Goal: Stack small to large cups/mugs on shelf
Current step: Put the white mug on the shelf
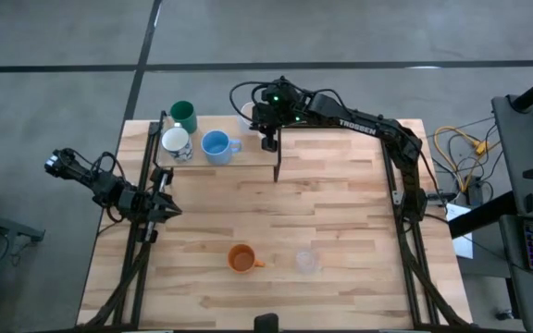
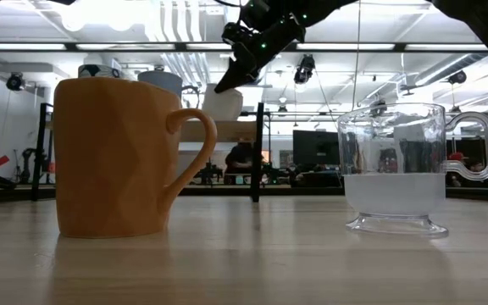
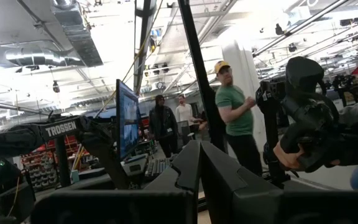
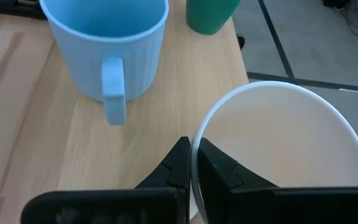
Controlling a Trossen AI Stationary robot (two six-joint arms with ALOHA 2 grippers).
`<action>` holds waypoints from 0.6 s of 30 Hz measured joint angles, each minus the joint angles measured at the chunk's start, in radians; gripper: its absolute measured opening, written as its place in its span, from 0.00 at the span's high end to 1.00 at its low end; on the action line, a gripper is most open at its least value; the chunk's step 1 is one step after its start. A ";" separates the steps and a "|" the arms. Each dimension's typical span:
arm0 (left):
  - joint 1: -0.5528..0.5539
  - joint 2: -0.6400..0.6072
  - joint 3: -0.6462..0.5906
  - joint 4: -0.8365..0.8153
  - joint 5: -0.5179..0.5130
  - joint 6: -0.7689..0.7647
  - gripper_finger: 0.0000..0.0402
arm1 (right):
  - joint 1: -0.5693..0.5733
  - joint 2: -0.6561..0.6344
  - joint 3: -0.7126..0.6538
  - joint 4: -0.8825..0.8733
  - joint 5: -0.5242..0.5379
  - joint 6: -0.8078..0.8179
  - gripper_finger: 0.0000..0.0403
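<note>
Right tool [image 4: 192, 163] is clamped on the rim of a white cup [image 4: 278, 149] above the shelf [image 1: 248, 157] at the desk's far edge. On the shelf stand the light blue cup [image 1: 216, 146], the green cup [image 1: 183, 116] and a blue-patterned white cup [image 1: 175, 142]. Orange mug [image 1: 241, 259] and clear cup [image 1: 306, 262] stand near the desk's [image 1: 340, 213] front edge. Left tool [image 1: 167, 209], fingers together and empty, waits at the left edge.
</note>
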 joint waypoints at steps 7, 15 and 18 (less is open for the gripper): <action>0.000 0.000 0.000 0.000 0.000 0.000 1.00 | 0.000 0.000 -0.012 0.013 0.000 0.000 0.97; 0.000 0.000 0.000 0.000 0.000 0.000 1.00 | 0.000 0.000 -0.010 0.020 0.000 -0.005 0.91; 0.000 0.000 0.000 0.000 0.000 0.000 1.00 | 0.000 0.000 -0.010 0.023 0.000 -0.003 0.85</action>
